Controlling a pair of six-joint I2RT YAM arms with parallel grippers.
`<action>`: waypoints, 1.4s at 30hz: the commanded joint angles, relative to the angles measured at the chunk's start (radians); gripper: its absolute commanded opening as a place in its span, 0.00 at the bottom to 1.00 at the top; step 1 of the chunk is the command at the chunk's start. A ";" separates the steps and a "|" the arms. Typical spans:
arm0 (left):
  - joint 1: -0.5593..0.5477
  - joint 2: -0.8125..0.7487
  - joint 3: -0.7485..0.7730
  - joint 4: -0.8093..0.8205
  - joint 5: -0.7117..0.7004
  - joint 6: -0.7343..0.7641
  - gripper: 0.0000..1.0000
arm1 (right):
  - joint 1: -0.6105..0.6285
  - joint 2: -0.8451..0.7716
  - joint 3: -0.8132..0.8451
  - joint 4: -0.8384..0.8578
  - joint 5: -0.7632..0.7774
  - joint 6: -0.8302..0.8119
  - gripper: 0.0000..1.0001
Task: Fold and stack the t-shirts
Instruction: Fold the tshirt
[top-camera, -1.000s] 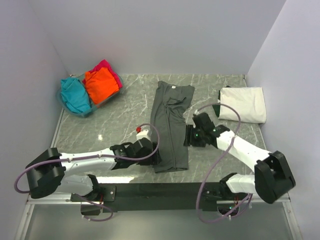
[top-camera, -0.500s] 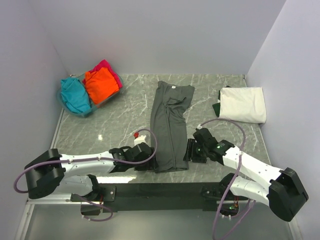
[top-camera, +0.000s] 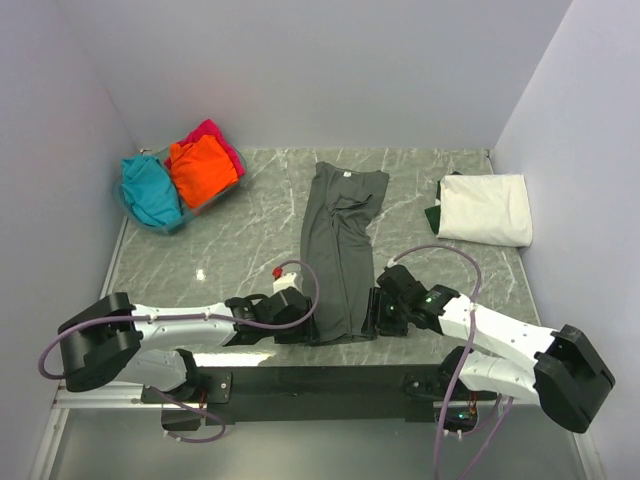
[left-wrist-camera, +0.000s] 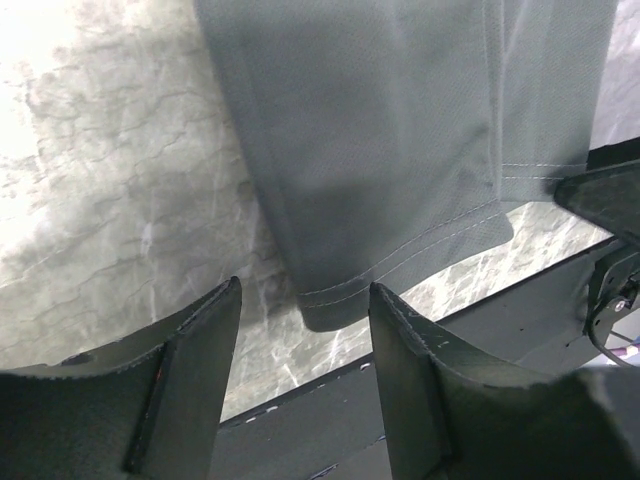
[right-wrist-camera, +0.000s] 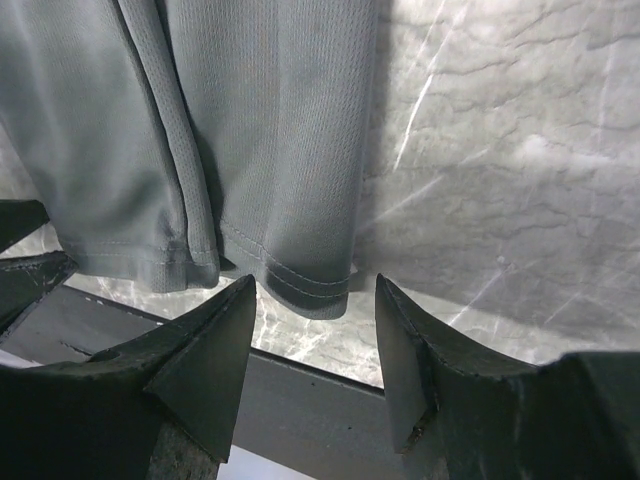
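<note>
Bright even light — glare on marble tabletop (left-wrist-camera: 40, 40).

No words, brands or numbers could be read in any view. One small white neck label (top-camera: 347, 172) was spotted at the far, collar end of the dark grey t-shirt (top-camera: 340, 260), but its print was too small to be made out. Nothing legible was seen on that shirt's near hem.

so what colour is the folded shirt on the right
The folded shirt is white, clearest in the overhead view.
</note>
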 joint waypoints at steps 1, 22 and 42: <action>-0.006 0.023 0.012 0.033 0.016 -0.012 0.60 | 0.021 0.008 -0.010 0.038 0.008 0.026 0.58; -0.010 0.106 0.012 0.063 0.063 0.014 0.01 | 0.070 0.079 -0.011 0.073 -0.001 0.039 0.19; -0.013 0.027 -0.011 0.021 0.190 0.129 0.01 | 0.260 -0.114 -0.034 -0.117 -0.032 0.212 0.00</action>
